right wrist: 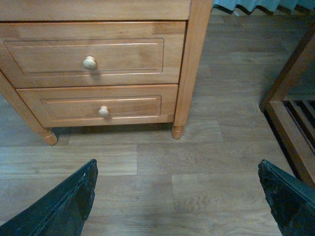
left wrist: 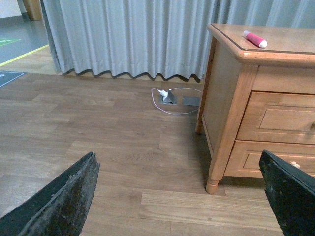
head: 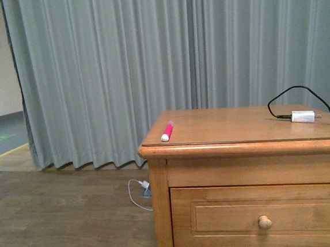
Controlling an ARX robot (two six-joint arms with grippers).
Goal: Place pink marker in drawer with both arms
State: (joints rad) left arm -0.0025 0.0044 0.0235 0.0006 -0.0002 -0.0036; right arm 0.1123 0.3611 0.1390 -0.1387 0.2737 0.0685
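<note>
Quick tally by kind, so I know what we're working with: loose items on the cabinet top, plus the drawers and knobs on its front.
Pink marker: 1
White adapter with black cable: 1
Drawers: 2, upper drawer and lower drawer
Round knobs: 2, upper knob and lower knob
Total: 6

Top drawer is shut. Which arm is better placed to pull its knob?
Right, probably. Its wrist camera faces the drawer front, knob ahead of the open right gripper. The open left gripper faces the side of the cabinet, nearer the pink marker on top.
</note>
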